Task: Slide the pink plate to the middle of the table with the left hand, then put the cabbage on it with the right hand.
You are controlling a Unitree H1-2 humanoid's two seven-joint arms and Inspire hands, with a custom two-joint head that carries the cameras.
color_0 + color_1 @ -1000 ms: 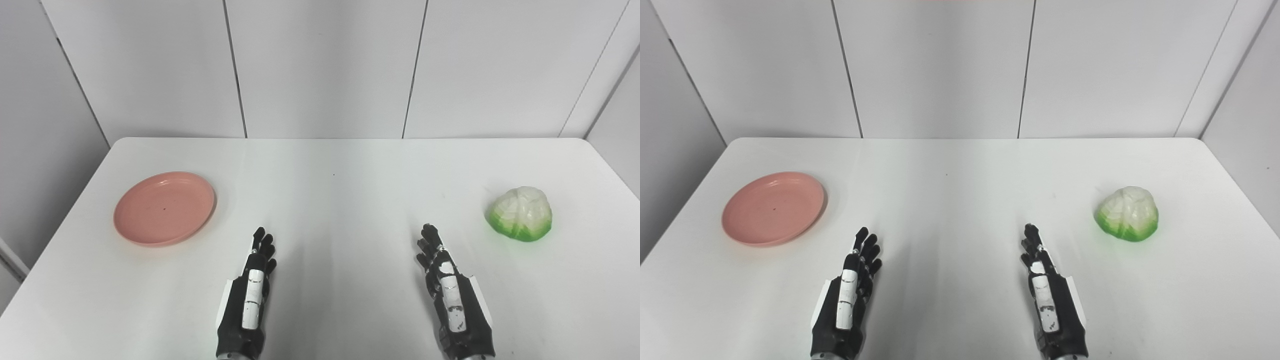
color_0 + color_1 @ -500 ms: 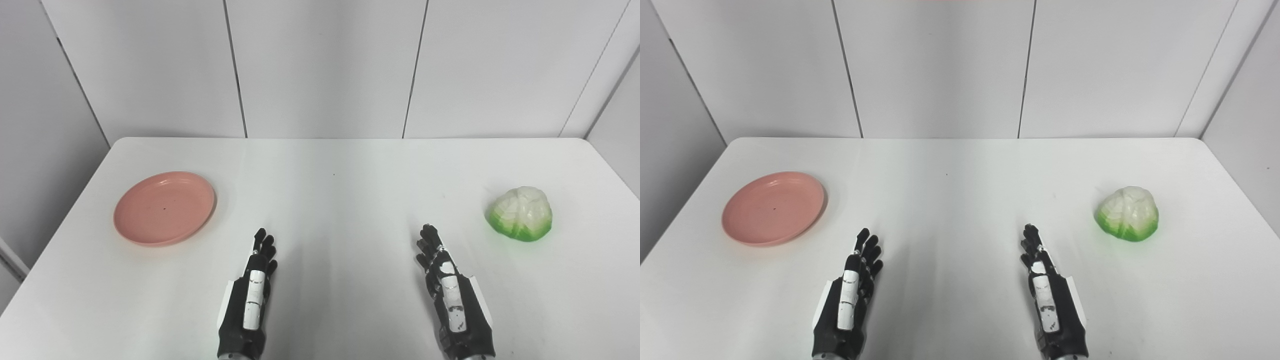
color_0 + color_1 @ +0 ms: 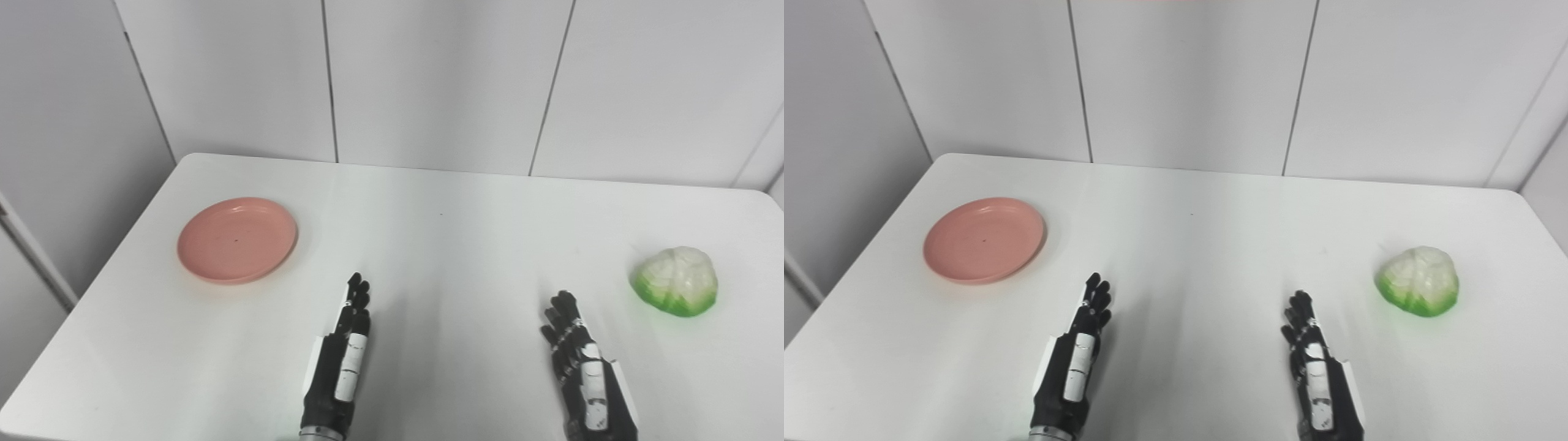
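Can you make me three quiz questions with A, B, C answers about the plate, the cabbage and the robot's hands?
1. Where is the plate?
A. on the table's left side
B. in the middle
C. under the cabbage

2. What colours are on the cabbage?
A. red and yellow
B. white and green
C. purple and blue

3. What is the left hand holding?
A. the plate
B. the cabbage
C. nothing

Answers:
1. A, it sits left on the table, far from the cabbage.
2. B, pale on top, green round the bottom.
3. C, it is open over bare table, like the right hand.
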